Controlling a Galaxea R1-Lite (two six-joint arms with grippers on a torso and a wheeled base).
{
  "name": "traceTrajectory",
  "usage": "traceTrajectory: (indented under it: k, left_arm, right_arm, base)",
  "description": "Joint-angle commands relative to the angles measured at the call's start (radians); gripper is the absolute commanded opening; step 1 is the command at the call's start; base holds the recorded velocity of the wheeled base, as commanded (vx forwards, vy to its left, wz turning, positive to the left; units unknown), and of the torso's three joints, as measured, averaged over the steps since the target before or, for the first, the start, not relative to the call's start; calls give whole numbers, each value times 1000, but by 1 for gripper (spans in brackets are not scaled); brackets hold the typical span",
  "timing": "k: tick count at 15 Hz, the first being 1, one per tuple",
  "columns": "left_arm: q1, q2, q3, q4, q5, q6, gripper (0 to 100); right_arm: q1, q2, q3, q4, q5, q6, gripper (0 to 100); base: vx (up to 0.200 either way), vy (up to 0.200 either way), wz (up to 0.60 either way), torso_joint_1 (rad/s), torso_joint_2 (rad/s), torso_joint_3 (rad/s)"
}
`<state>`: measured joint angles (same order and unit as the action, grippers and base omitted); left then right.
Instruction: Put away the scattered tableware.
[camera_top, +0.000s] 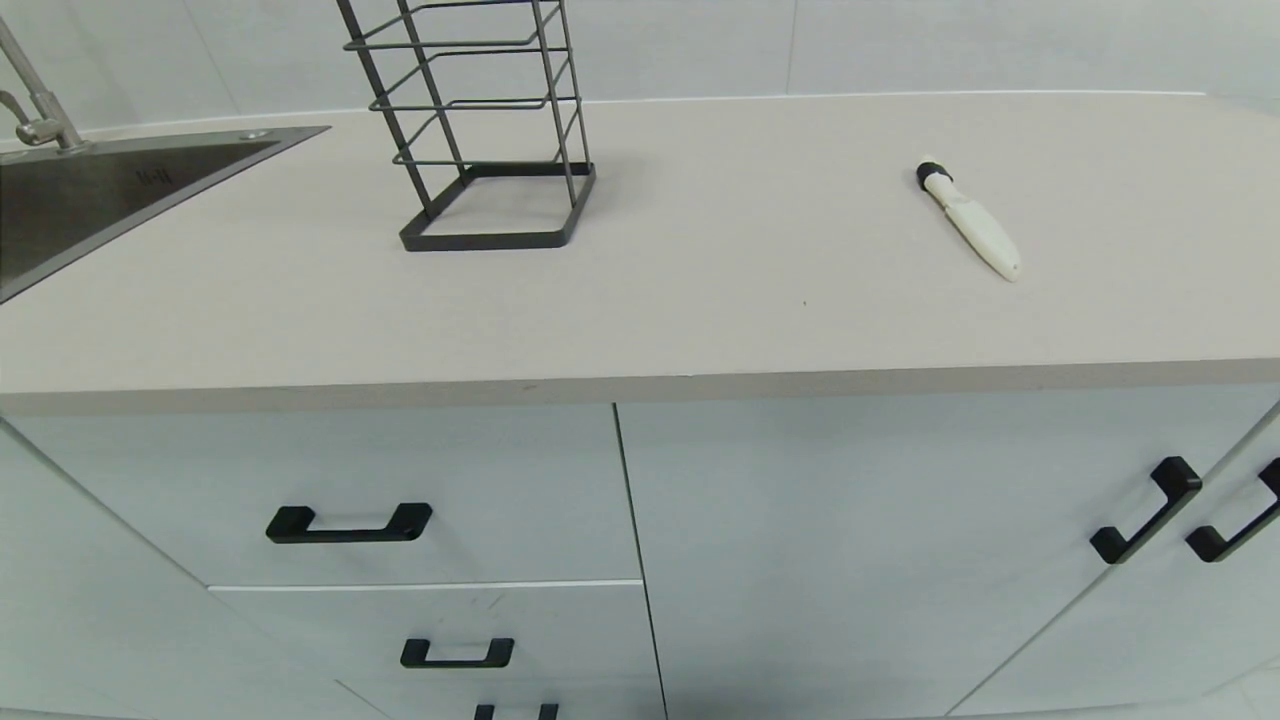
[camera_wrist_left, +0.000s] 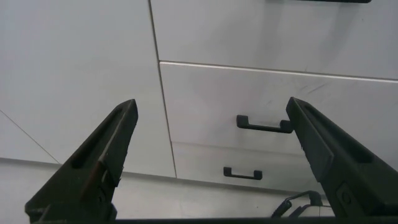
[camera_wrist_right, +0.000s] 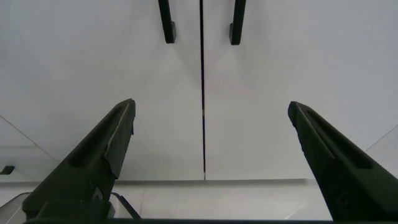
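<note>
We see the left gripper (camera_wrist_left: 211, 102) as two long, matte black fingers (camera_wrist_left: 102, 155). Each is a flat wedge narrowing to a blunt tip, with a shallow groove along its outer face. A thin dark cable loop (camera_wrist_left: 298, 200) sits at one finger's base. The right gripper (camera_wrist_right: 209, 104) has the same black tapered fingers (camera_wrist_right: 329, 158), with a dark cable strand (camera_wrist_right: 126, 205) by one base.

Wire rack (camera_top: 485, 240) stands near sink (camera_top: 90, 200); white utensil (camera_top: 968, 218) lies well right.
</note>
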<state>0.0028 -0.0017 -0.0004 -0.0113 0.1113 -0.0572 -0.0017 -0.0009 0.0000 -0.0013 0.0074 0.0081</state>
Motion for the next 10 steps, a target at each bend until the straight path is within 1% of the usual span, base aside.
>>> traceTrajectory:
  k: [1, 3, 5, 8, 10]
  left_arm:
    - [0, 2, 0, 2, 1, -1, 100]
    - [0, 2, 0, 1, 1, -1, 100]
    - [0, 2, 0, 2, -1, -1, 100]
    - [0, 2, 0, 1, 1, -1, 100]
    - [0, 2, 0, 1, 1, -1, 100]
  right_arm:
    - [0, 1, 0, 0, 0, 0, 100]
    - [0, 1, 0, 0, 0, 0, 100]
    - [0, 1, 0, 0, 0, 0, 100]
    - [0, 1, 0, 0, 0, 0, 100]
    - [0, 1, 0, 0, 0, 0, 100]
  base:
    - [0, 0, 0, 168, -115, -32]
    - [0, 0, 0, 229, -36, -115]
    - [0, 0, 0, 249, -271, -222]
    - [0, 0, 0, 199, -665, -222]
    - [0, 0, 0, 215, -518, -208]
